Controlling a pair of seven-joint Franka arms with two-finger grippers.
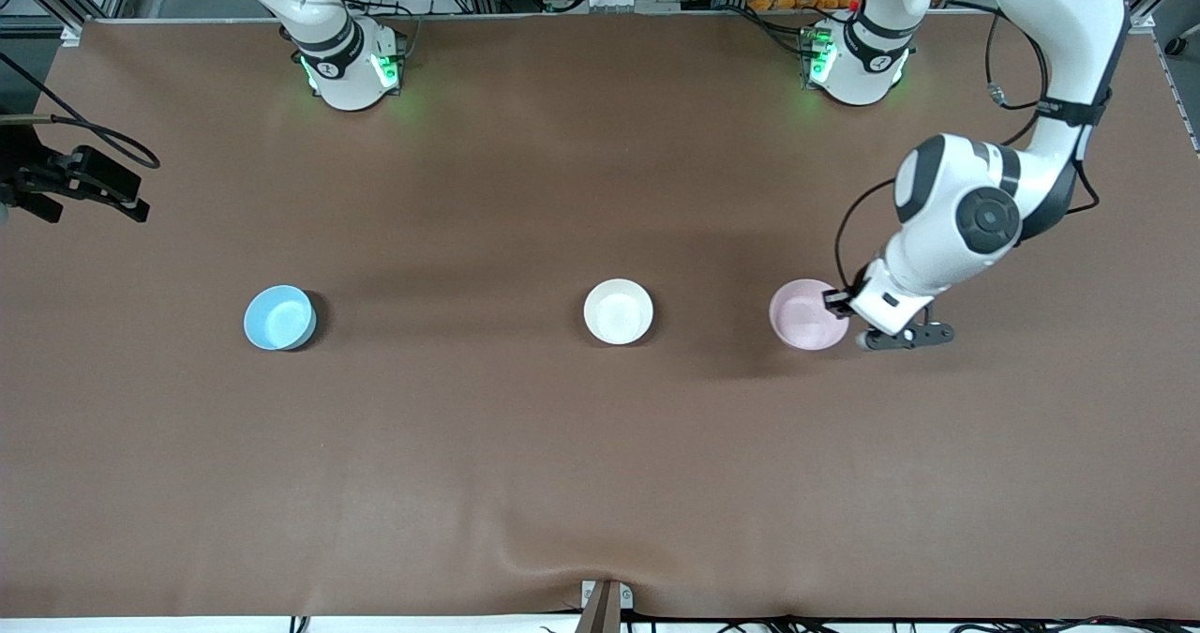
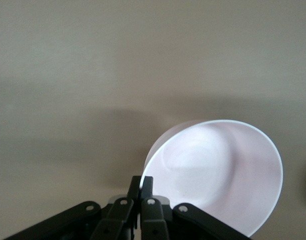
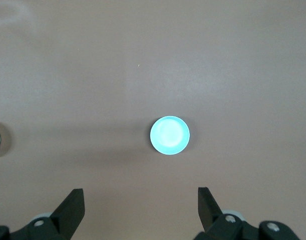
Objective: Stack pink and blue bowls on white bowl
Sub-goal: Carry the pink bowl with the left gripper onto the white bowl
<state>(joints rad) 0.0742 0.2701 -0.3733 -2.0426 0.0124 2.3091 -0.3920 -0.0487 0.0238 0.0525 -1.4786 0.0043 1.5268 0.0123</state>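
**Pink bowl pinched at its rim by my left gripper**

The pink bowl [image 1: 806,315] is hanging at the left arm's end of a row of three bowls, and I am working over a wide brown table [image 1: 562,483] that is carrying the other two. My left arm is reaching down from its base to that bowl's edge. My right arm is waiting, held high above the table.

The white bowl [image 1: 618,311] is standing in the middle of the row, well apart from the pink one. The blue bowl [image 1: 279,318] is standing toward the right arm's end, well apart from the white bowl. These two are resting upright and separate on the table, about equally near the front camera.

My left gripper [image 2: 140,186] is pressing its fingers together on the pink bowl's rim, at the side toward the left arm's end of the table. My right gripper [image 3: 140,210] is hanging over the blue bowl with its fingers spread wide, holding nothing.
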